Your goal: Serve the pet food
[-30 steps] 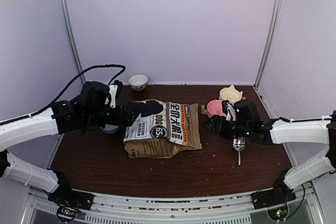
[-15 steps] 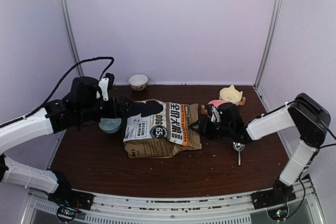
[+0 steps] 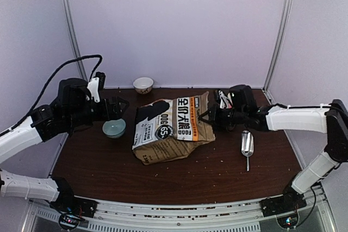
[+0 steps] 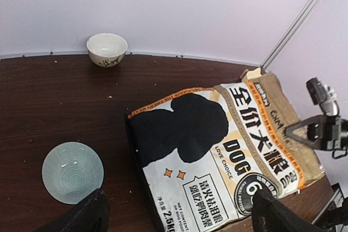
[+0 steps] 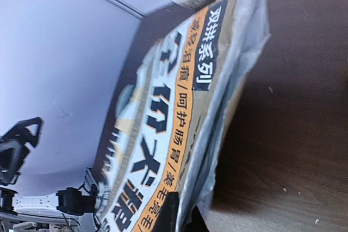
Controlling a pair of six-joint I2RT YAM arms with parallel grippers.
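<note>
Pinching the mouth edge of the pet food bag (image 3: 171,129) with the right gripper (image 3: 209,117), jaws closed on the kraft paper. Holds that end raised off the table (image 3: 98,172), with the rest of the bag lying flat, printed face up, about mid-table. Hangs the left gripper (image 3: 120,107) wide open and empty near the teal bowl (image 3: 114,129), apart from the bag.

Shows no pet food in any dish: teal bowl bare inside, white bowl (image 3: 143,85) by the back wall apparently bare too, and the metal scoop (image 3: 247,144) lying seemingly unloaded on the wood to the right of the bag. Hides the kibble itself inside the bag, with only scattered specks on the tabletop, too small to name.

Looks early in the job: bag grasped, nothing scooped or poured. Leaves, on this reading, opening or tipping the bag and getting kibble into a bowl.
</note>
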